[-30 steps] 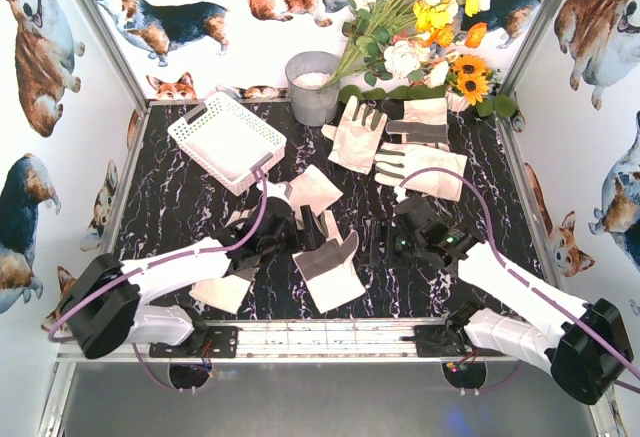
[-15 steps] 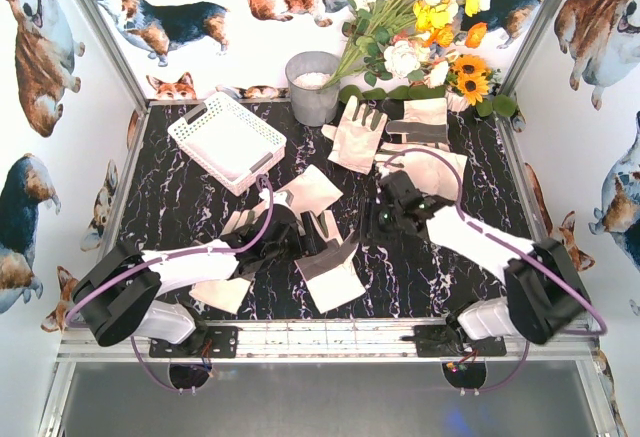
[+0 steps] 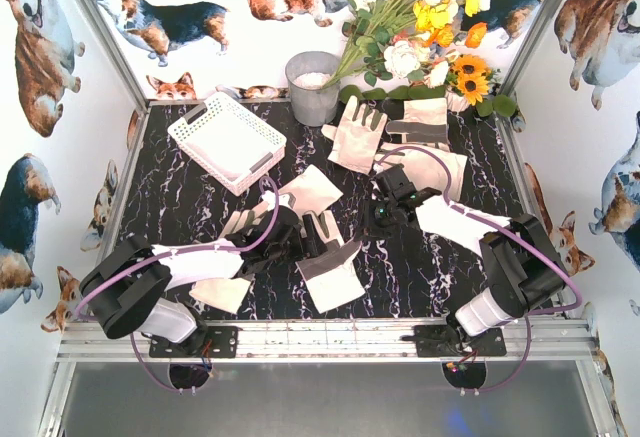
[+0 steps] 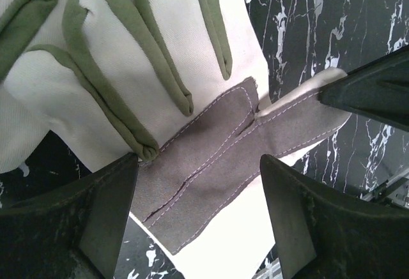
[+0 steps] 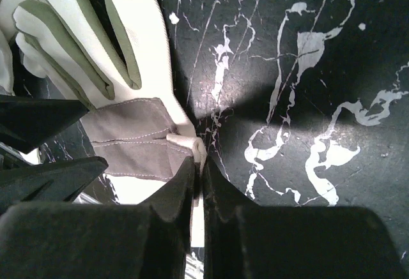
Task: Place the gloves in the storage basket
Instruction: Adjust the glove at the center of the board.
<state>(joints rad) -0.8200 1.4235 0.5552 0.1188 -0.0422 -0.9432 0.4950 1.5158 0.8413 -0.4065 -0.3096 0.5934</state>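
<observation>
Near glove (image 4: 211,158): cream-white cloth, olive-green strips down the sides of its fingers, and a grey patch with pale stitching over the palm and thumb. It lies flat on the black marbled desk (image 3: 170,207), front middle, under both my wrists.

My left end effector (image 4: 198,159) stands apart, one finger on either side of the grey patch, gripping nothing.

My right end effector (image 5: 199,163) is pressed together. The cream thumb tip of the near glove looks caught between its tips, just beside the left fingers.

Basket (image 3: 228,142): white, lattice walls, set cornerwise at the back left, well apart from the near glove.

Three other gloves (image 3: 355,135) of the same make lie at the back right, near the grey bucket (image 3: 313,87) and the flowers (image 3: 420,7)
</observation>
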